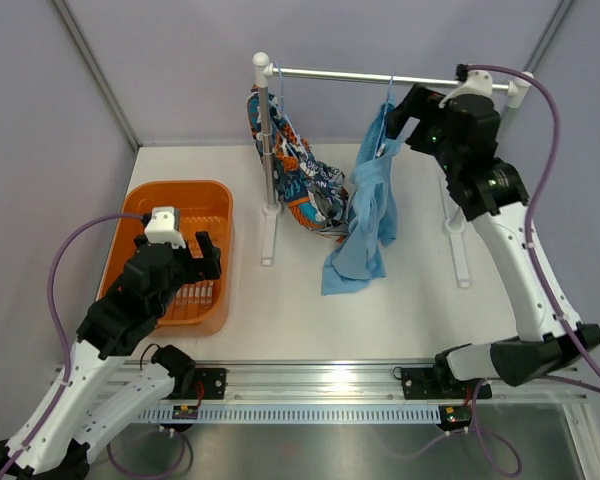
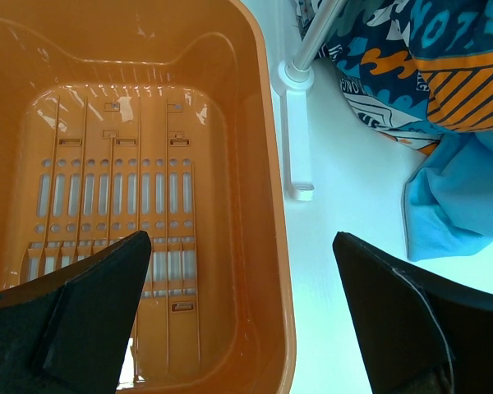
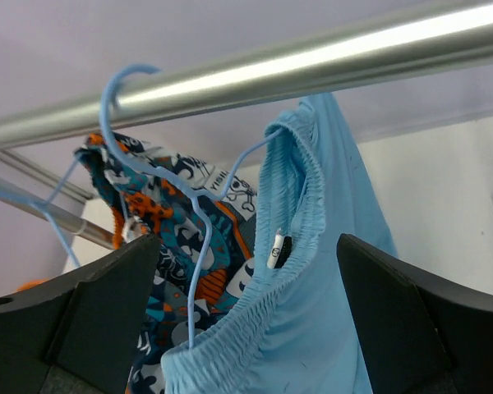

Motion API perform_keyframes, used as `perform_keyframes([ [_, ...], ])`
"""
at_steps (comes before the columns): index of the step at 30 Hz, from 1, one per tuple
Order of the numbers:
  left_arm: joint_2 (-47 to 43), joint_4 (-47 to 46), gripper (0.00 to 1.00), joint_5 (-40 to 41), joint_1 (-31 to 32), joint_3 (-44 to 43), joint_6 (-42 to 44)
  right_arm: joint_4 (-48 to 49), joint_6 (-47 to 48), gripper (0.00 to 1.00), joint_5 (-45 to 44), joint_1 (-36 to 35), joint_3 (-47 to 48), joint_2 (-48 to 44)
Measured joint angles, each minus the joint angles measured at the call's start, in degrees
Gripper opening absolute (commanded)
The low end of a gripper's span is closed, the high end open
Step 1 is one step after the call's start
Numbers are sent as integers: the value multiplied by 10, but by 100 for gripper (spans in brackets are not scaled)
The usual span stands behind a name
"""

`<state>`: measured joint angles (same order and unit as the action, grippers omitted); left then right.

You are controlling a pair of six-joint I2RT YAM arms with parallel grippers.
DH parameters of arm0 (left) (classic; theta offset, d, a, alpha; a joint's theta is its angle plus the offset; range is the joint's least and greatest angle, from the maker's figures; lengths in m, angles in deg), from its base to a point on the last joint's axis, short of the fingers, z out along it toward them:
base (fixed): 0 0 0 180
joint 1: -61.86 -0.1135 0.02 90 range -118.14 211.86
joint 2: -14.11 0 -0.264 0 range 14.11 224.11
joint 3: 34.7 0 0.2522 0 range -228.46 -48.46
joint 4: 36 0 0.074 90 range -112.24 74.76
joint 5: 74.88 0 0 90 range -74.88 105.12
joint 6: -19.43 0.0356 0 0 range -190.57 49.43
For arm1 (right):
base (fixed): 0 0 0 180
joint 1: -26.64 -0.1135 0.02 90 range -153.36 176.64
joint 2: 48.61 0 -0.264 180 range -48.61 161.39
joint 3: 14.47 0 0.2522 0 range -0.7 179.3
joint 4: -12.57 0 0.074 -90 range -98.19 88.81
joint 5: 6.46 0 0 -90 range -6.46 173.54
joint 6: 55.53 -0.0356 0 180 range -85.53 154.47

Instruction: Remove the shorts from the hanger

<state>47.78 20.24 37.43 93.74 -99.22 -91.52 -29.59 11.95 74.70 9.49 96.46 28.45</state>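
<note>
The light blue shorts are hanging by their elastic waistband from a pale blue wire hanger hooked over the steel rail at the far side of the table. They sit at about the middle of the rail, and their lower end trails down onto the table. Just to their left, and touching them, the printed shorts hang in a bunch beside the rail's left post.

My right hand is up at the rail, level with the blue waistband. On the right wrist camera its two fingers are spread wide, one to each side of the gathered waistband, and it grips nothing. I cannot tell whether either finger touches the cloth.

My left hand is well apart from all that, at the near left. It hovers over the right rim of the orange basket with its fingers wide apart and nothing between them. One finger is above the basket's slotted floor and the other above the table.
</note>
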Motion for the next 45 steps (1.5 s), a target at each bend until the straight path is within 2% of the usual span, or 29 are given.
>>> perform_keyframes([
  [5, 0, 0, 99, 0, 0, 0, 0, -17, 32, 98, -61, -43, 43, 81],
  [10, -2, 0, 99, 0, 0, 0, 2, -10, 56, 95, -121, -71, 68, 113],
  [20, -2, 1, 99, 0, 0, 0, 2, 31, 76, 78, -181, -78, 79, 154],
  [27, -2, 1, 99, 0, 0, 0, 2, 51, 87, 58, -195, -84, 78, 172],
  [30, -2, 1, 99, 0, 0, 0, 2, 64, 93, 45, -202, -88, 78, 172],
  [31, -2, 1, 99, 0, 0, 0, 3, 66, 95, 35, -204, -89, 78, 172],
  [38, -2, 1, 99, 0, 0, 0, 4, 67, 103, 7, -212, -90, 78, 173],
  [41, -2, 1, 99, 0, 0, 0, 5, 70, 105, 0, -217, -90, 76, 172],
  [45, -2, 1, 99, 0, 0, 0, 5, 72, 110, 0, -219, -91, 75, 171],
])
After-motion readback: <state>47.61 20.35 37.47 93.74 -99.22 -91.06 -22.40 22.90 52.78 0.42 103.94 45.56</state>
